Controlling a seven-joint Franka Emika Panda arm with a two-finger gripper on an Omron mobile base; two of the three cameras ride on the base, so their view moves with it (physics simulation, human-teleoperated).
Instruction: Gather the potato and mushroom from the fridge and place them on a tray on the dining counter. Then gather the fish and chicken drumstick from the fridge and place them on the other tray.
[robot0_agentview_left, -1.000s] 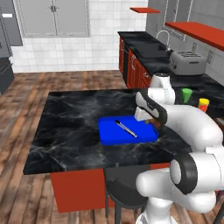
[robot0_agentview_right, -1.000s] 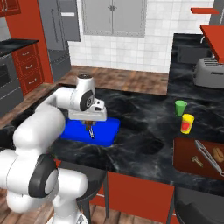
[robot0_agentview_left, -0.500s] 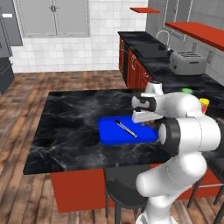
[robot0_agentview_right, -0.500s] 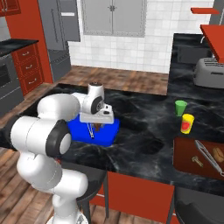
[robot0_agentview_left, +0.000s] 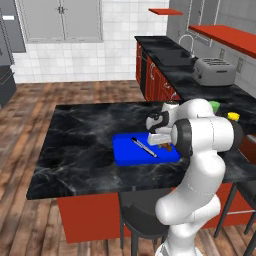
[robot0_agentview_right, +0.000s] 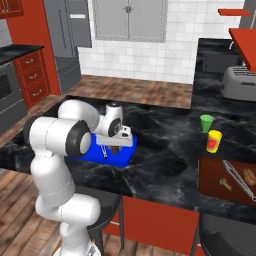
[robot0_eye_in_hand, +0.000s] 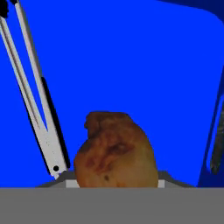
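My gripper (robot0_agentview_left: 162, 144) hangs low over the right end of the bright blue tray (robot0_agentview_left: 125, 150) on the dining counter (robot0_agentview_left: 80, 145). It is shut on a brown chicken drumstick. From the other side, the gripper (robot0_agentview_right: 114, 146) and drumstick (robot0_agentview_right: 116, 148) sit just above the tray (robot0_agentview_right: 82, 152). In the hand view the drumstick (robot0_eye_in_hand: 116, 153) fills the lower middle, with the tray floor (robot0_eye_in_hand: 131, 65) close behind it. Silver tongs (robot0_agentview_left: 144, 147) lie on the tray left of the drumstick, and the tongs (robot0_eye_in_hand: 35, 100) show again from the hand. The fish is out of view.
A green cup (robot0_agentview_right: 206, 123) and a yellow cup (robot0_agentview_right: 214, 141) stand to the right on the counter, near a brown board (robot0_agentview_right: 215, 175) carrying utensils. A toaster (robot0_agentview_left: 214, 71) sits on the far black counter. A stool (robot0_agentview_left: 140, 220) stands under the front edge. The grey fridge (robot0_agentview_right: 70, 45) is far left.
The hand has come down toward the tray with the drumstick in it, and the arm has folded forward over the counter. The tray and tongs have stayed put.
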